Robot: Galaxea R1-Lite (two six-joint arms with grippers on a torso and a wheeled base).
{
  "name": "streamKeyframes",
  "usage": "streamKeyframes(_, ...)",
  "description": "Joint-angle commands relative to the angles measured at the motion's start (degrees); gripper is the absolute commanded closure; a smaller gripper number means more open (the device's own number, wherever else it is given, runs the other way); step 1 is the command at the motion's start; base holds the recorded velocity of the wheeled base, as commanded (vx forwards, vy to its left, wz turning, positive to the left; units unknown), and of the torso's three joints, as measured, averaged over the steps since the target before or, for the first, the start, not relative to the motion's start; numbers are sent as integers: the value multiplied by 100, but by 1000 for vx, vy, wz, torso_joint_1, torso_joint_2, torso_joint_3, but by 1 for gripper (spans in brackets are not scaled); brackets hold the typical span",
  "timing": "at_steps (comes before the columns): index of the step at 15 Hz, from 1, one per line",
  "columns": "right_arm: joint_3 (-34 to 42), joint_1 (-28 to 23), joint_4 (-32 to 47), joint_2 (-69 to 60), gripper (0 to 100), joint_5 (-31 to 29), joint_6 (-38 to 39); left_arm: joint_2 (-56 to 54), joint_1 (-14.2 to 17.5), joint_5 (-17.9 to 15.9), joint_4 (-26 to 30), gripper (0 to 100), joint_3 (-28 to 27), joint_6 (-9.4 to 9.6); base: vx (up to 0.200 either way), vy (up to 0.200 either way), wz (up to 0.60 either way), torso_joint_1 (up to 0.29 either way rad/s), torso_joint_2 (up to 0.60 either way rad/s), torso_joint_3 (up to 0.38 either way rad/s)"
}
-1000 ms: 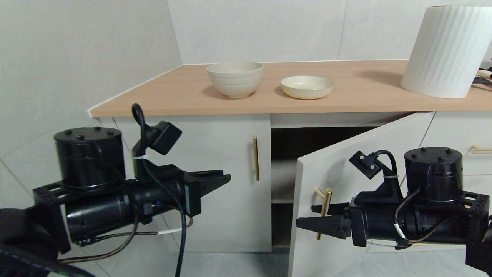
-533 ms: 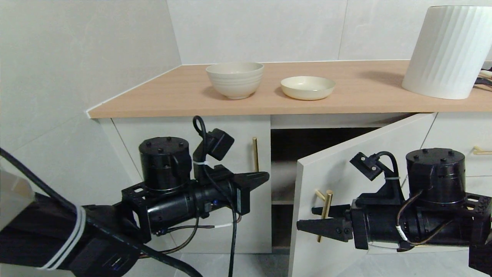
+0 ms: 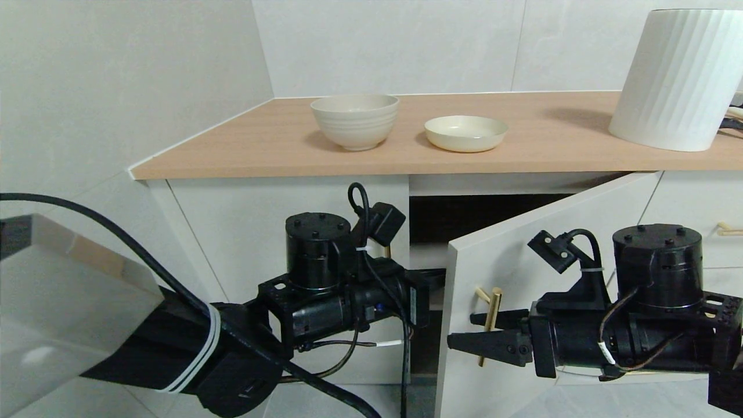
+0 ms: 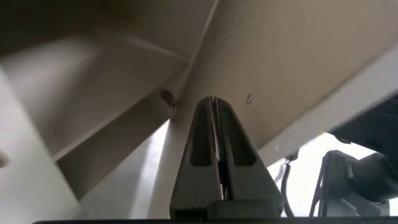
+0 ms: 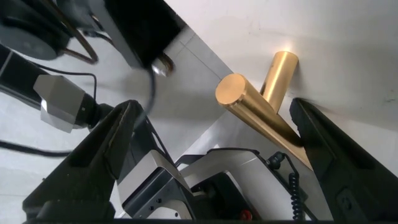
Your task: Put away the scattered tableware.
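A ribbed cream bowl (image 3: 355, 121) and a shallow cream dish (image 3: 466, 132) stand side by side on the wooden counter (image 3: 244, 152). Below them the right cabinet door (image 3: 516, 244) hangs partly open. My right gripper (image 3: 477, 331) is open, its fingers either side of the door's brass handle (image 3: 491, 316). In the right wrist view the handle (image 5: 261, 112) lies between the spread fingers (image 5: 124, 134). My left gripper (image 3: 435, 277) is shut and empty, its tip at the dark cabinet opening beside the door's edge. The left wrist view shows its shut fingers (image 4: 212, 124) pointing at the door's inner face (image 4: 298, 56).
A tall white ribbed container (image 3: 679, 78) stands at the counter's right end. The left cabinet door (image 3: 249, 232) is closed. Another brass handle (image 3: 730, 227) shows on the far right cabinet. A shelf (image 4: 112, 81) runs inside the open cabinet. Grey floor lies below.
My left arm has swung right and forward, from in front of the closed left door to the cabinet opening. The right arm and the door have stayed put.
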Motion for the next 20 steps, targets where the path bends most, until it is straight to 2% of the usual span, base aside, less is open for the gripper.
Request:
streamKeyframes(1, 1, -10, -5, 3, 0, -17, -12, 224, -132, 8, -9, 100, -128, -3, 0, 0, 0, 0, 0, 0)
streamKeyframes(4, 1, -71, -5, -5, 0, -25, -29, 224, -193, -1, -9, 100, -216, -3, 0, 0, 0, 0, 0, 0)
streamKeyframes(8, -34, -686, -278, 3, 0, -87, -73, 242, -307, -10, -9, 100, -260, -12, 0, 0, 0, 0, 0, 0)
streamKeyframes(11, -122, -1267, -348, 3, 0, -184, -390, 251, -334, -19, -9, 100, -286, -12, 0, 0, 0, 0, 0, 0)
streamKeyframes(15, -201, -1521, -330, -128, 0, -227, -442, 242, -351, -10, -17, 100, -304, -21, 0, 0, 0, 0, 0, 0)
streamKeyframes(18, -122, -1539, 285, -990, 0, -227, -627, 233, -342, -1, -17, 100, -304, -21, 0, 0, 0, 0, 0, 0)
streamKeyframes(19, -34, -1539, 1111, -1552, 0, -280, -1049, 224, -351, -1, -17, 100, -304, -21, 0, 0, 0, 0, 0, 0)
streamKeyframes(20, 45, -1539, 1559, -1833, 0, -535, -1286, 216, -360, 8, -17, 100, -295, -21, 0, 0, 0, 0, 0, 0)
